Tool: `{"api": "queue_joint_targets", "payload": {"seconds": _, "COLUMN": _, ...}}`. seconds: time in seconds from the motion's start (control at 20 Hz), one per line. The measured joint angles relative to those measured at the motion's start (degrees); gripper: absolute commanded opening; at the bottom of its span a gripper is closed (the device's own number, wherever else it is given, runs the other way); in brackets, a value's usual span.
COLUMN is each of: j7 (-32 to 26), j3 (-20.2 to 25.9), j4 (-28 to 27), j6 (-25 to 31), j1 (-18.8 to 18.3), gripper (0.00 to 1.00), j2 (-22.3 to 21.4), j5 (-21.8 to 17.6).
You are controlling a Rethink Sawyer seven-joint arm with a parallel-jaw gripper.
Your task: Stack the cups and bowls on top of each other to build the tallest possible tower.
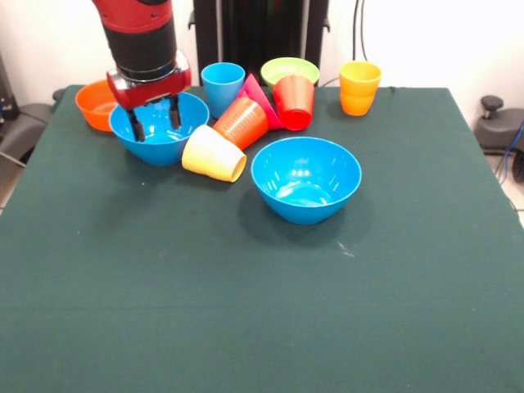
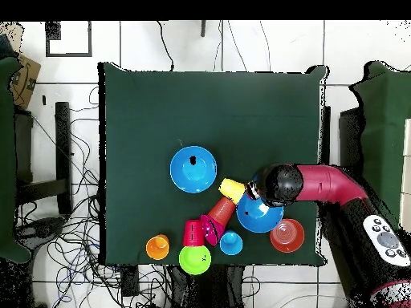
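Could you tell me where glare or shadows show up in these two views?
Front view: bright highlights glint inside the near blue bowl, which casts a soft shadow on the green cloth. Overhead view: the arm hides part of the other blue bowl; shadows are hard to make out.

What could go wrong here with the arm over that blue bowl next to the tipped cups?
The tool hangs open inside the blue bowl; closing on its rim could tip it. The pale yellow cup and orange cup lie on their sides against that bowl, so moving it may send them rolling.
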Motion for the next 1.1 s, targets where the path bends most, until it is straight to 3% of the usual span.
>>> {"api": "queue_joint_targets", "payload": {"seconds": 0.4, "j7": -0.01, "j3": 0.85, "j4": -0.28, "j6": 1.76, "j1": -2.34, "gripper": 1.0, "j2": -1.28, "j5": -2.75}}
{"api": "queue_joint_targets", "payload": {"seconds": 1.1, "j7": -0.19, "j3": 1.13, "j4": -3.06, "j6": 9.48, "j1": -2.05, "gripper": 1.0, "j2": -2.13, "j5": -6.99}}
